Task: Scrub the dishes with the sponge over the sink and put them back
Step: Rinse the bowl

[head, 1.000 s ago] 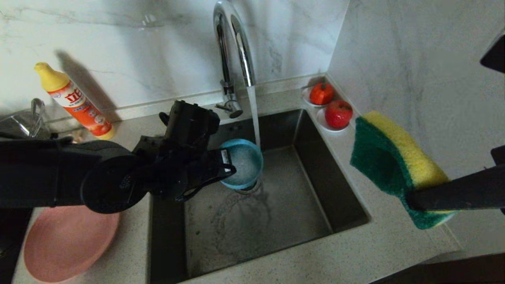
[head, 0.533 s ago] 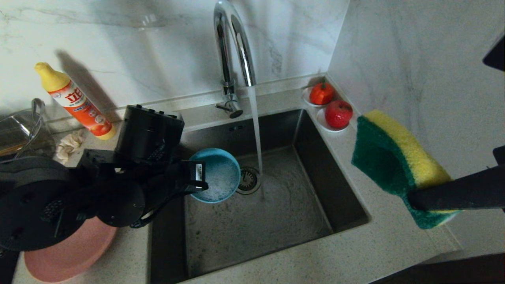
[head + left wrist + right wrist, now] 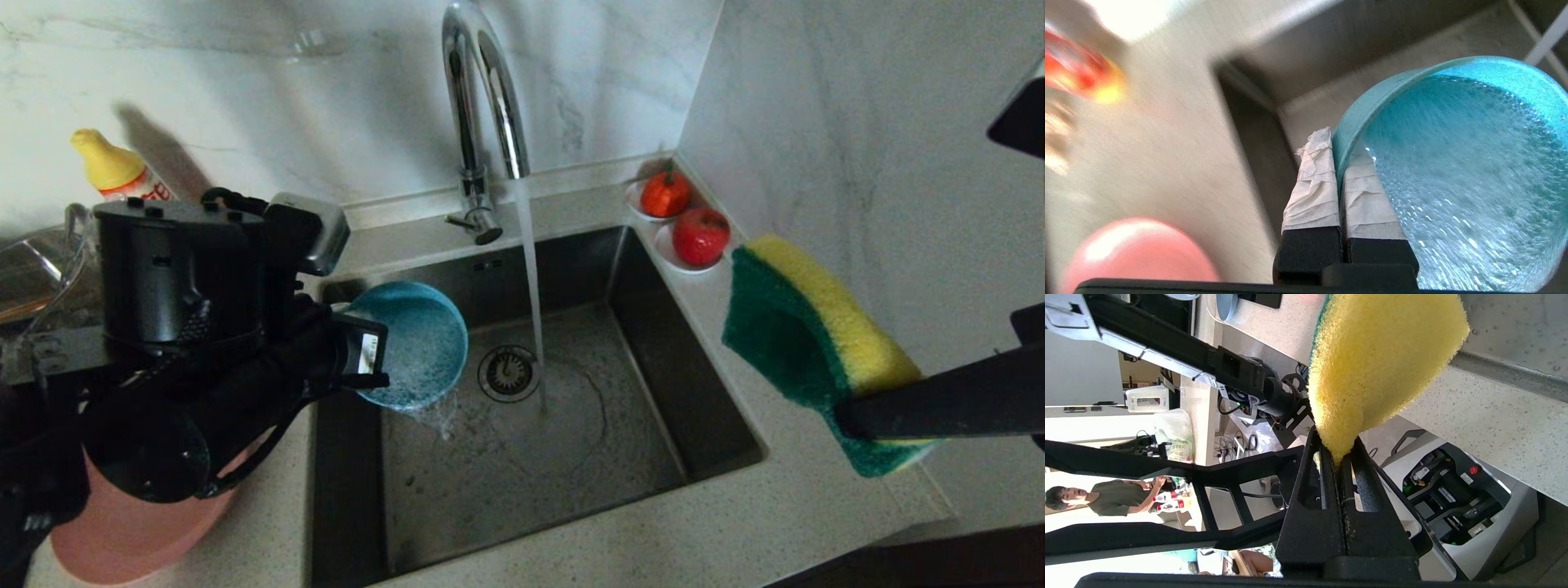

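Note:
My left gripper (image 3: 363, 355) (image 3: 1337, 143) is shut on the rim of the teal bowl (image 3: 416, 343) (image 3: 1453, 163), one taped finger inside and one outside. The bowl hangs tilted over the back left of the sink (image 3: 571, 457), wet and foamy, spilling water. The tap (image 3: 482, 90) runs a stream onto the basin beside the drain (image 3: 508, 373), clear of the bowl. My right gripper (image 3: 849, 416) (image 3: 1337, 451) is shut on the sponge (image 3: 808, 343) (image 3: 1380, 363), held up over the right counter. The pink plate (image 3: 122, 531) (image 3: 1135, 253) lies on the left counter, partly hidden by my left arm.
A detergent bottle (image 3: 110, 167) and a glass pot (image 3: 33, 269) stand at the back left behind my left arm. Two saucers with red fruit (image 3: 665, 194) sit at the sink's back right corner. A marble wall rises close on the right.
My left gripper has carried the bowl leftward out of the water stream to the sink's left side and tipped it, so water now spills out. The right arm and sponge have stayed put.

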Controlling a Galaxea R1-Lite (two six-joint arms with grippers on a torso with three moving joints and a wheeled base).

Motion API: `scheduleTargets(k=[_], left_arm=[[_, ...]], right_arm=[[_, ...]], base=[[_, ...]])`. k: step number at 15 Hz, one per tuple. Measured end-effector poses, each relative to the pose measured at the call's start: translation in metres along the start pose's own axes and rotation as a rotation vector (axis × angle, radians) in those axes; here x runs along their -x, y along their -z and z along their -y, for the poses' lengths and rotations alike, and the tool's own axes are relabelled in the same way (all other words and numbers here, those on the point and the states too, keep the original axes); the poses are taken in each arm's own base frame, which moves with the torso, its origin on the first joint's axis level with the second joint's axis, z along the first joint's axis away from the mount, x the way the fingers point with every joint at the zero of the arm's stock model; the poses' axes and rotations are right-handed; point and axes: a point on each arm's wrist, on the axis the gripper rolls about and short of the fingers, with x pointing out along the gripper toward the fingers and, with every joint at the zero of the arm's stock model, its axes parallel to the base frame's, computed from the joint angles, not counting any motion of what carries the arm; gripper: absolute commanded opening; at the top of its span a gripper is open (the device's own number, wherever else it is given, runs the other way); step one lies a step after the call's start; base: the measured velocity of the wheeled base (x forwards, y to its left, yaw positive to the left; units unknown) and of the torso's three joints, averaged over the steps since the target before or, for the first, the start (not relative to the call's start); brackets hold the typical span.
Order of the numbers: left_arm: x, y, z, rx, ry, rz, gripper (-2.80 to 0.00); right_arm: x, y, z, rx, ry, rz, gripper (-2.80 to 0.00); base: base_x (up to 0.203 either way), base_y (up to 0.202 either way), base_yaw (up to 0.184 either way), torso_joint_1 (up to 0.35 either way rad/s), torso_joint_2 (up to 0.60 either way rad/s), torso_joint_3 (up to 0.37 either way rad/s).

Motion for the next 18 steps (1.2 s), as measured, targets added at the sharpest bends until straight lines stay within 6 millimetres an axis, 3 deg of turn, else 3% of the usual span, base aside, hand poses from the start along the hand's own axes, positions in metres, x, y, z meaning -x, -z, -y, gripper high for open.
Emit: scheduleTargets(k=[18], left_arm=[[0.021,-0.006,-0.007,-0.382,-0.110,0.356,-2.80]], right_arm=[[-0.008,-0.008,0.009,0.001,0.011,0.014,-2.80]], base=[[0.000,0.000,0.000,0.000,0.00,0.000]])
